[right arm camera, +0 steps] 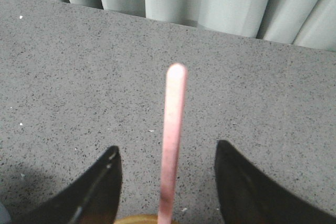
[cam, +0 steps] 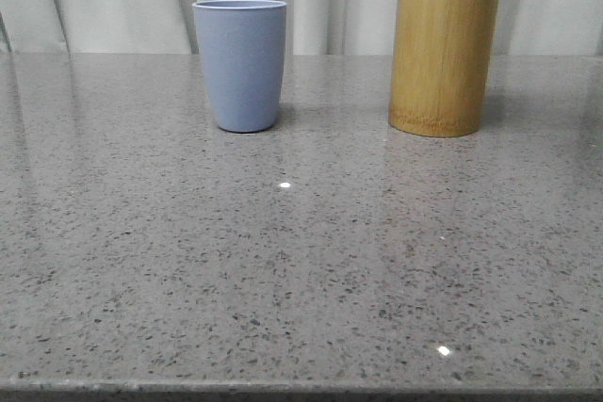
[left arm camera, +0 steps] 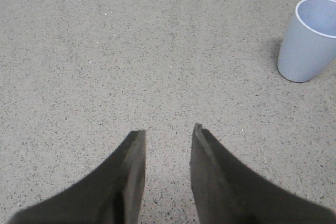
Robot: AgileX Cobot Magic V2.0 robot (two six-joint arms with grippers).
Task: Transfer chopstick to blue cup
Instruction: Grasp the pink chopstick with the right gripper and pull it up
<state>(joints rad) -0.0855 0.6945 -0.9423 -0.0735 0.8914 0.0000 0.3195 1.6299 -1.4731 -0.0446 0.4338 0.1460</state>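
Left pincer hangs over bare worktop, jaws apart and empty, blue cup off to one side and well clear of it. Right pincer is spread wide, chopstick standing between the fingers, neither touching, its foot in the bamboo holder. Judgement: centre on the stick, close gently, lift straight up to clear the rim before crossing to the cup.

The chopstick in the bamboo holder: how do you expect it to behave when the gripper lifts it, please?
The chopstick looks thin and straight, so probably stiff and light. Its smooth, narrow shaft may slip or pivot between the open right gripper fingers.
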